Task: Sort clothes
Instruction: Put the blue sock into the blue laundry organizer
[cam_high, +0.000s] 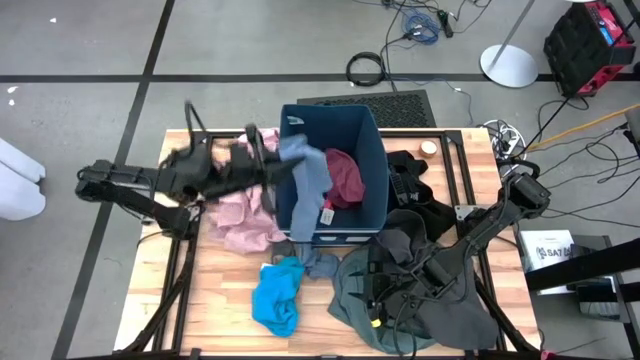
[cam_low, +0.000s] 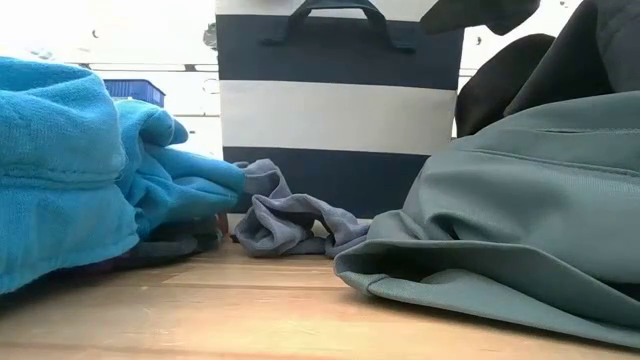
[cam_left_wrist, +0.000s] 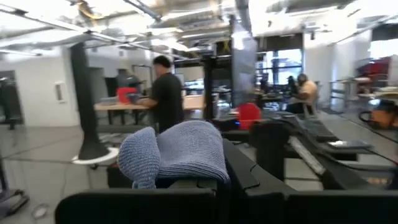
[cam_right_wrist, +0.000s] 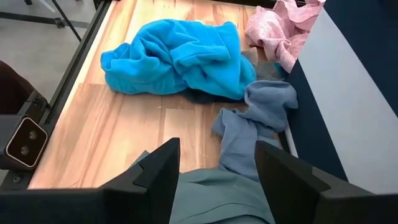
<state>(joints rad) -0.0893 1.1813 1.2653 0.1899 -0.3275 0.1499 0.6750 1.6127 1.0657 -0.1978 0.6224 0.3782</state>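
1. Right gripper (cam_right_wrist: 217, 180): fingers wide, empty, over the grey-green garment (cam_high: 400, 285) at the table's (cam_high: 225, 300) near right; blue-grey cloth (cam_right_wrist: 258, 124) lies just ahead, stretching away along the bin wall.
2. Left gripper (cam_high: 268, 168): clamped on a blue-grey garment (cam_high: 308, 175) hanging in the air over the navy bin.

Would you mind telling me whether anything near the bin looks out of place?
The grey-blue garment is hanging in the air over the navy bin, held by the shut left gripper.
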